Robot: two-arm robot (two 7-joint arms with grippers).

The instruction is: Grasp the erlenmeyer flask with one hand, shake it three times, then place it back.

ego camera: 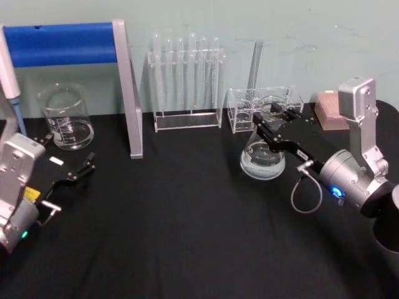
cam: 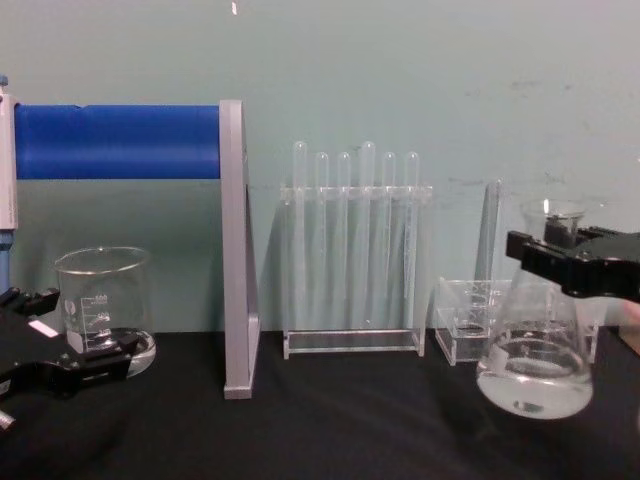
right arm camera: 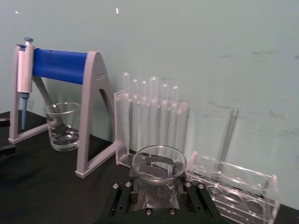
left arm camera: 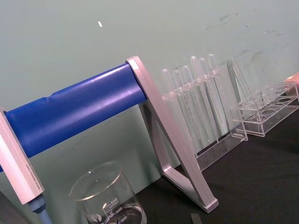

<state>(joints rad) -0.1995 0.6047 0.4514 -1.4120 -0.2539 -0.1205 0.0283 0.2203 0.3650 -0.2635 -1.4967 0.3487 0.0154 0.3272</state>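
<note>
The erlenmeyer flask (ego camera: 263, 161) is clear glass with a little clear liquid in its wide base, right of centre. My right gripper (ego camera: 272, 123) reaches in from the right, its black fingers shut on the flask's neck just under the rim. In the right wrist view the flask's mouth (right arm camera: 158, 163) sits between the fingers of the right gripper (right arm camera: 156, 192). The chest view shows the flask (cam: 535, 372) slightly tilted under the right gripper (cam: 562, 262); whether its base touches the black table I cannot tell. My left gripper (ego camera: 67, 157) rests open at the near left, holding nothing.
A glass beaker (ego camera: 65, 118) stands at the back left under a pipette stand (ego camera: 128, 93) with a blue bar. A test tube rack (ego camera: 187, 81) stands at the back centre, a low clear rack (ego camera: 262, 106) behind the flask, and a brown block (ego camera: 330, 109) at the back right.
</note>
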